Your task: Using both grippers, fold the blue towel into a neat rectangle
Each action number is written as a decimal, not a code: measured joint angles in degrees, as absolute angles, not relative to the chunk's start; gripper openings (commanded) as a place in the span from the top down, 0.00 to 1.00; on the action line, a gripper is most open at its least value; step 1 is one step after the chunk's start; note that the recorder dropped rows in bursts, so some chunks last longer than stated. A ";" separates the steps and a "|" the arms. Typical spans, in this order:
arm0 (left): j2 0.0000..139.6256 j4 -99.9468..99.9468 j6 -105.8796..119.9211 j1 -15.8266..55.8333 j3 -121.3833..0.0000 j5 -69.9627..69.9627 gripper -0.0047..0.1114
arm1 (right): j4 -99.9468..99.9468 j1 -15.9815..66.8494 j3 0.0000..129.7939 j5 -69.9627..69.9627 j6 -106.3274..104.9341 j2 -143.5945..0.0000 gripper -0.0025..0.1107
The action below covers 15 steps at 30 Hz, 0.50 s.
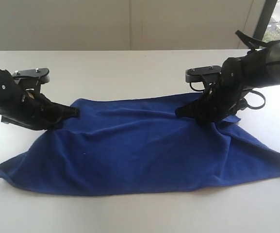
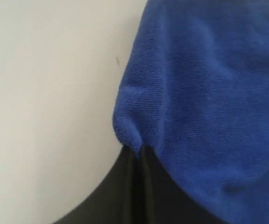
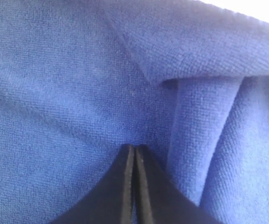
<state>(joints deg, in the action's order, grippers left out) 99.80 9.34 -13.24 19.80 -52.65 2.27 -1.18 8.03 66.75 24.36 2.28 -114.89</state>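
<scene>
On the table (image 1: 130, 68), the towel (image 1: 140, 145) is lying spread and rumpled, the cloth tenting up where the left pincer (image 1: 74, 111) and right pincer (image 1: 180, 112) are each clenching it; no fold is showing yet, so the folding is seemingly just beginning

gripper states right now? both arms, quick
Left gripper: closed, pinching a corner of the blue towel.
Right gripper: closed, tips buried in the blue towel, apparently pinching it.
</scene>
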 measured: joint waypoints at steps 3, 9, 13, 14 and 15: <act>97.17 9.21 -11.63 20.27 -52.65 3.37 0.96 | -1.18 8.03 66.75 24.36 2.18 -114.89 0.98; 95.90 8.02 -7.45 25.47 -52.65 7.08 0.96 | -1.18 8.03 66.75 24.36 2.06 -114.89 0.98; 95.90 8.02 -6.80 30.42 -52.65 7.71 0.96 | -1.18 8.03 66.75 24.36 2.06 -114.89 0.98; 95.90 8.02 -6.80 31.64 -52.65 8.34 0.96 | -1.18 8.03 66.75 24.36 2.06 -114.89 0.98; 95.90 8.02 -6.80 32.78 -52.65 9.13 0.96 | -1.18 8.03 66.75 24.36 2.06 -114.89 0.98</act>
<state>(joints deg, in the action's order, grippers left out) 95.90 8.02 -6.80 32.78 -52.65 9.13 -1.18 8.03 66.75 24.36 2.06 -114.89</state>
